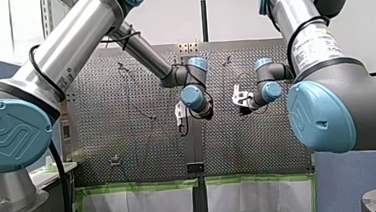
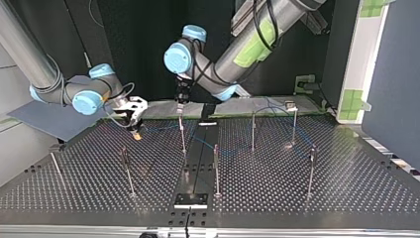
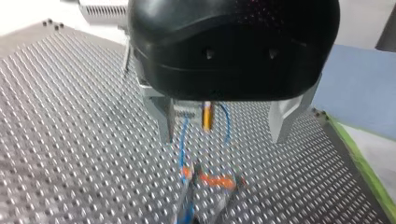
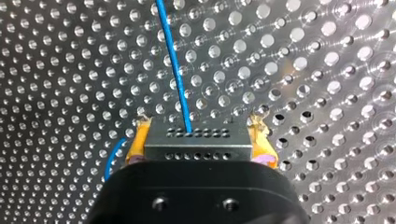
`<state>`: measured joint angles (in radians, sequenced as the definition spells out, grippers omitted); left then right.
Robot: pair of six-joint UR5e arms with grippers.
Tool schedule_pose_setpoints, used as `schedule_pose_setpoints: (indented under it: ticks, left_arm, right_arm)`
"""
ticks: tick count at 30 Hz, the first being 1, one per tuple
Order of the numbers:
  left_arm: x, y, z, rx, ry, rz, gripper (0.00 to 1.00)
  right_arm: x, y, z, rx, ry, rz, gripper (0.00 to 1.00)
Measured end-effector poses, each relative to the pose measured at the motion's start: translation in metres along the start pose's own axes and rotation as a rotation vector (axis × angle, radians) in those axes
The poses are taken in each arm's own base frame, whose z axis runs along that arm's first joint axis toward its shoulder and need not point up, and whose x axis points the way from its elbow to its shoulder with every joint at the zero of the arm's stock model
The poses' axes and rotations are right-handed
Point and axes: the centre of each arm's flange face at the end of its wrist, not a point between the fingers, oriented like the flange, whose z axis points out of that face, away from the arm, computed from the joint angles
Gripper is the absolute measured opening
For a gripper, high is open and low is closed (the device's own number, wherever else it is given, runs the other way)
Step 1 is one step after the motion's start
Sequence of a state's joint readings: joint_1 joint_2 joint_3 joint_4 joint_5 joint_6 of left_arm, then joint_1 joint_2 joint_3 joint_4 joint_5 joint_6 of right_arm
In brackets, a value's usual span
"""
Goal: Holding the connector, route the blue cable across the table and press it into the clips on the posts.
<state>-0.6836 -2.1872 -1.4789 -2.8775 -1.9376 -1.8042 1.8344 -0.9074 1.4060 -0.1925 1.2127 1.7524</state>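
Pinching the connector, right claw: wrist view only.

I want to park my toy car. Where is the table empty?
The table is bare at the top view's right, past the outer post, and along its near edge. Further back is crowded: the blue cable winds among posts near my left gripper and my right gripper.

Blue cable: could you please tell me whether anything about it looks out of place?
Nothing looks damaged. As far as the top view shows, the blue cable is strung up between the tops of the posts, held by them. Its connector sits square in my right gripper.
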Motion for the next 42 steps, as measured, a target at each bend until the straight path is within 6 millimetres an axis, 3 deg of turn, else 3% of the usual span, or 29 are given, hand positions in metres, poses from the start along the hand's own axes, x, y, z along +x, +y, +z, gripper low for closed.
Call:
schedule_pose_setpoints:
  ticks: [9,24,34,42]
  left_arm:
    - [-0.002,-0.047,-0.001,0.012,-0.105,-0.053,1.0]
    - [0.036,-0.065,0.034,-0.041,-0.045,-0.041,1.0]
    - [0.018,-0.085,0.049,-0.04,-0.101,-0.083,1.0]
    - [0.036,-0.084,0.072,-0.091,-0.081,-0.076,1.0]
  right_arm:
    - [0.003,0.011,-0.007,-0.022,-0.028,-0.01,0.0]
    - [0.018,0.02,-0.017,-0.028,-0.022,-0.01,0.0]
    - [0.003,0.019,-0.023,-0.013,-0.051,-0.019,0.0]
    - [0.003,0.018,-0.024,-0.003,-0.054,-0.023,0.0]
